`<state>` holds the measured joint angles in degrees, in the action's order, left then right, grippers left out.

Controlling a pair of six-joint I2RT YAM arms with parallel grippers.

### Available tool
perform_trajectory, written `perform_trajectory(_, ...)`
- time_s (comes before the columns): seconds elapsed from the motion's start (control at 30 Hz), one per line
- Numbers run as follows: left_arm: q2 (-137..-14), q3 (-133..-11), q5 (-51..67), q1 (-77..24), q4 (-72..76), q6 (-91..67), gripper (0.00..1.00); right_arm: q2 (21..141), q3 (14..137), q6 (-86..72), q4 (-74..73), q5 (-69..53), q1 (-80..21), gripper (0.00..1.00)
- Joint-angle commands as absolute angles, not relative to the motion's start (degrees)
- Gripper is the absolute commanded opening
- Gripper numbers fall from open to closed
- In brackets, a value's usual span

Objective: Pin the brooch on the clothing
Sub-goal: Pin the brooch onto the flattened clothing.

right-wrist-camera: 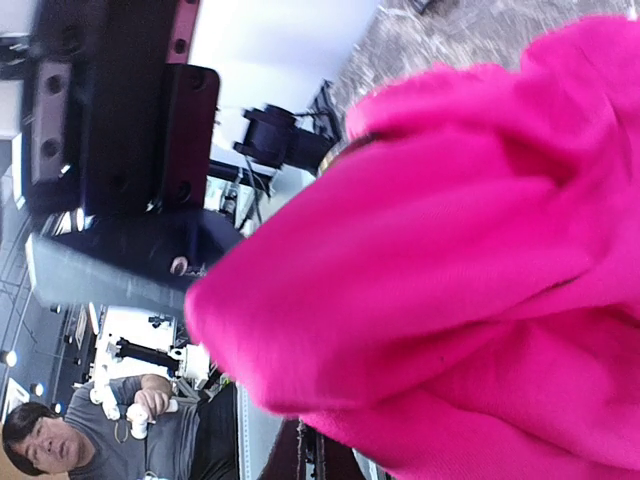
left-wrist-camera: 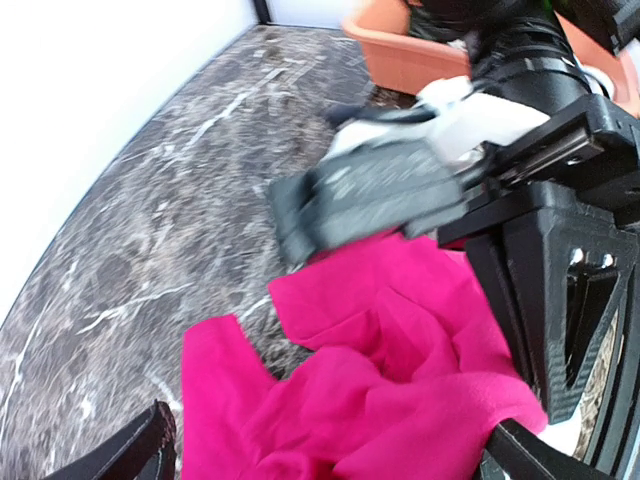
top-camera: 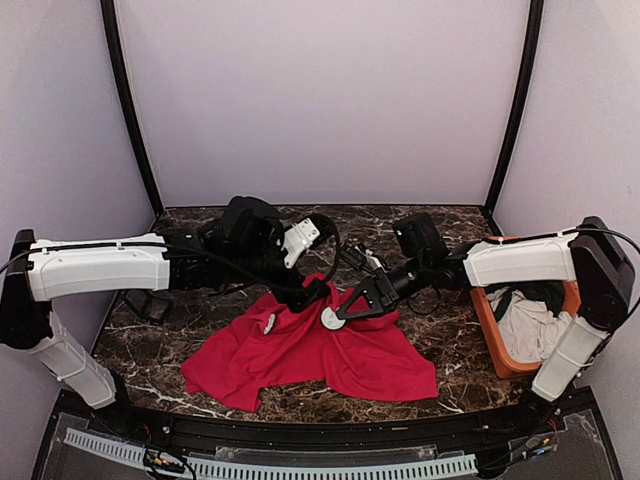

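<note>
shirt (top-camera: 330, 355): red cloth, soft, matt, creased and folded
surface (top-camera: 150, 340): dark stone look with white veins, smooth, slight sheen
left hand (left-wrist-camera: 335, 445): black plastic fingers, matt
right hand (top-camera: 345, 308): black plastic, matt, hard-edged
arm shells (top-camera: 100, 268): white plastic, smooth, semi-gloss
bin (top-camera: 486, 322): orange, plastic look, smooth, dull sheen
cloth (top-camera: 525, 330): white fabric, matt, rumpled
walls (top-camera: 320, 100): pale, flat matt; material can't tell

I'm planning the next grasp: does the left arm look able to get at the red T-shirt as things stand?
Probably yes. The left fingers stand wide open just over the bunched T-shirt, with nothing between them and the fabric. The right arm does crowd in close beside them, though.
</note>
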<state>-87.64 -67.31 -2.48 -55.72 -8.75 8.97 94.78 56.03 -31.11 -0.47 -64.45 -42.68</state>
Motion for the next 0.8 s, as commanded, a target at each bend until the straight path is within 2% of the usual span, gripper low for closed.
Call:
perform_trajectory(0.0,-83.25,-67.83,-9.98,-55.21,-11.99,2.02,0.99,93.28,53.98,-35.13,8.26,-67.87,-42.15,0.0)
perform_trajectory(0.27,-83.36,-68.3,-9.53,-54.46,-15.21,0.98,0.99,92.83,51.91,-40.21,17.3,-70.84,-42.46,0.0)
perform_trajectory(0.37,-84.76,-67.95,-3.32,-54.33,-13.87,2.81,0.99,92.27,51.75,-40.63,18.67,-71.66,-43.49,0.0)
perform_trajectory(0.47,-86.13,-67.85,10.88,-53.81,-12.29,4.16,0.99,91.49,51.64,-40.61,18.98,-71.94,-44.1,0.0)
perform_trajectory(0.53,-87.33,-68.86,16.19,-53.57,-14.54,5.27,0.99,90.96,51.43,-40.58,18.96,-71.86,-44.08,0.0)
perform_trajectory(0.77,-82.6,-62.37,22.28,-50.22,-12.7,0.95,0.99,90.02,51.28,-40.43,18.79,-71.64,-44.12,0.0)
